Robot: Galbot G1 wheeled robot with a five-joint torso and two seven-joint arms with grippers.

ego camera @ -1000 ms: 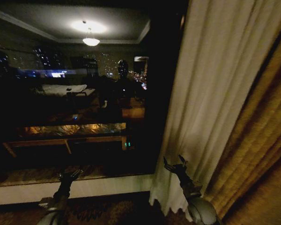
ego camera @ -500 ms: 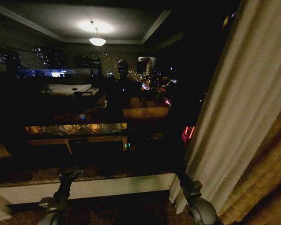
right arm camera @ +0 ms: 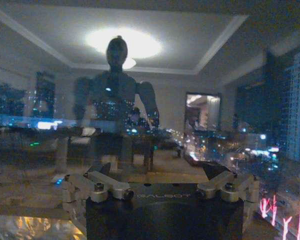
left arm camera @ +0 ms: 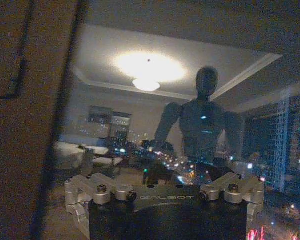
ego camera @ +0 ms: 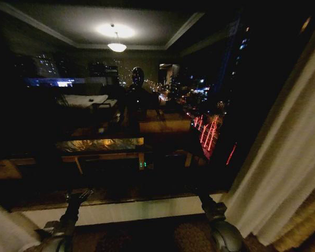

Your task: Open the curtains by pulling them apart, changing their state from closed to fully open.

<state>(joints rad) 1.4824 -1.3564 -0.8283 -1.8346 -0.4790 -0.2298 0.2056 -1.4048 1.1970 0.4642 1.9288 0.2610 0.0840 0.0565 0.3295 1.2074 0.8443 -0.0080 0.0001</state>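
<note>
A dark night window (ego camera: 121,105) is faced by the robot, and the room is mirrored in its glass: a lit ceiling lamp (ego camera: 117,46), a bed, a bench and the robot's own reflection (ego camera: 137,79). City lights and red streaks are seen through the glass on the right.

The sheer cream curtain (ego camera: 289,173) is gathered at the right edge of the head view, hanging in vertical pleats down toward the floor, with the golden drape (ego camera: 304,226) lying just beside it on its outer side. A second pale piece of fabric (ego camera: 5,231) is seen in the lower left corner of the same view. The middle of the window is left uncovered between them.

The left gripper (ego camera: 79,196) is held low in front of the white sill (ego camera: 126,210), its fingers (left arm camera: 85,187) spread apart with nothing between them. The right gripper (ego camera: 207,202) is raised near the sill, close to the curtain's inner edge but apart from it; its fingers (right arm camera: 90,186) are likewise spread and empty. In both wrist views the window glass is faced, with the robot's reflection seen in it.
</note>
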